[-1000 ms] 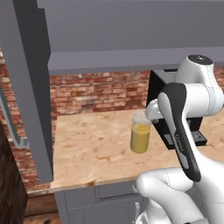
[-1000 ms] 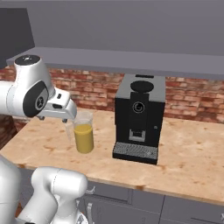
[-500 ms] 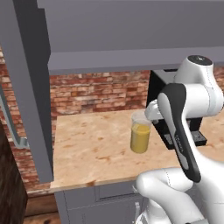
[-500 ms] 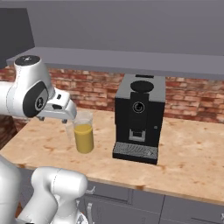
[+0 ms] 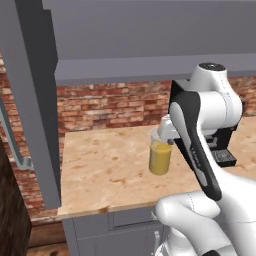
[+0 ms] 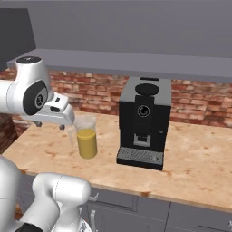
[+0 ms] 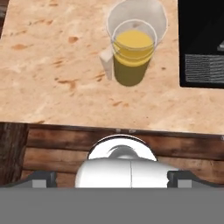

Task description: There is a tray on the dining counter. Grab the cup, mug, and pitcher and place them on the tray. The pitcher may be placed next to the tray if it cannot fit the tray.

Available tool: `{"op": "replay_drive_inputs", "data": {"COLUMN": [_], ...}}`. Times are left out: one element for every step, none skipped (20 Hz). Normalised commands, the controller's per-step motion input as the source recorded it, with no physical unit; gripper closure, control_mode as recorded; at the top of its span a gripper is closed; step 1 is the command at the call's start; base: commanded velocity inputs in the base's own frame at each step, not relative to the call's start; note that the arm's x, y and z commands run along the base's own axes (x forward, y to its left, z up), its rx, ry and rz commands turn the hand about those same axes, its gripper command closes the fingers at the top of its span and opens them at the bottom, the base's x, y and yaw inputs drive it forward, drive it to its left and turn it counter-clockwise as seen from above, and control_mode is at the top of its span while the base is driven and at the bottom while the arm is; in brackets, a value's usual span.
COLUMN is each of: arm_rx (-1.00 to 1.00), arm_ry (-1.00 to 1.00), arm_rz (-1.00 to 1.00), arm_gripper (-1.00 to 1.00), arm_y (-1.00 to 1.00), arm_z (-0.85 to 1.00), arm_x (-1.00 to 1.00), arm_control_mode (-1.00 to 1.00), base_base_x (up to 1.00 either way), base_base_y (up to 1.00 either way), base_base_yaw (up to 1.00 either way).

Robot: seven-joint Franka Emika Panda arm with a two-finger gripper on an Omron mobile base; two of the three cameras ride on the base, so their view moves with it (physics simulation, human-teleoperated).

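Observation:
The pitcher (image 5: 160,159) (image 6: 87,141) (image 7: 133,57) is clear glass holding orange-yellow liquid. It stands upright on a small wood-topped counter (image 5: 100,172) against a brick wall. My gripper (image 6: 50,125) hangs in front of the pitcher, on my side of it, higher than its rim and apart from it. It is open, its fingertips (image 7: 41,179) spread wide with nothing between them. From the hand view the pitcher sits ahead of the gripper, its handle turned to the left. The tray, the cup, the mug and the dining counter are out of view.
A black coffee machine (image 6: 145,120) (image 7: 203,43) stands right of the pitcher, a short gap away. Grey upper cabinets (image 6: 136,27) overhang the counter and a tall grey panel (image 5: 35,100) rises at its left end. The counter's front edge (image 7: 109,127) lies just below the hand.

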Motion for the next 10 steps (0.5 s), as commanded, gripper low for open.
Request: {"op": "replay_drive_inputs", "data": {"arm_rx": [0.00, 0.00, 0.00, 0.00, 0.00, 0.00, 0.00, 0.00, 0.00, 0.00], "arm_ry": [0.00, 0.00, 0.00, 0.00, 0.00, 0.00, 0.00, 0.00, 0.00, 0.00], "arm_rz": [-0.09, -0.11, -0.13, -0.15, -0.15, -0.13, -0.14, -0.18, -0.21, -0.21], "arm_gripper": [-1.00, -1.00, -1.00, -1.00, -1.00, -1.00, -1.00, -1.00, -1.00, -1.00], "arm_y": [0.36, 0.39, 0.36, 0.33, 0.30, 0.25, 0.24, 0.22, 0.19, 0.07], "arm_z": [-0.21, -0.21, -0.17, -0.18, -0.19, -0.21, -0.18, -0.14, -0.14, -0.14], "arm_x": [0.11, 0.13, 0.14, 0.21, 0.22, 0.23, 0.25, 0.33, 0.33, 0.31], "arm_control_mode": [-1.00, -1.00, -1.00, -1.00, -1.00, -1.00, -1.00, -1.00, -1.00, -1.00], "base_base_x": [0.00, 0.00, 0.00, 0.00, 0.00, 0.00, 0.00, 0.00, 0.00, 0.00], "base_base_y": [0.00, 0.00, 0.00, 0.00, 0.00, 0.00, 0.00, 0.00, 0.00, 0.00], "base_base_yaw": [0.00, 0.00, 0.00, 0.00, 0.00, 0.00, 0.00, 0.00, 0.00, 0.00]}}
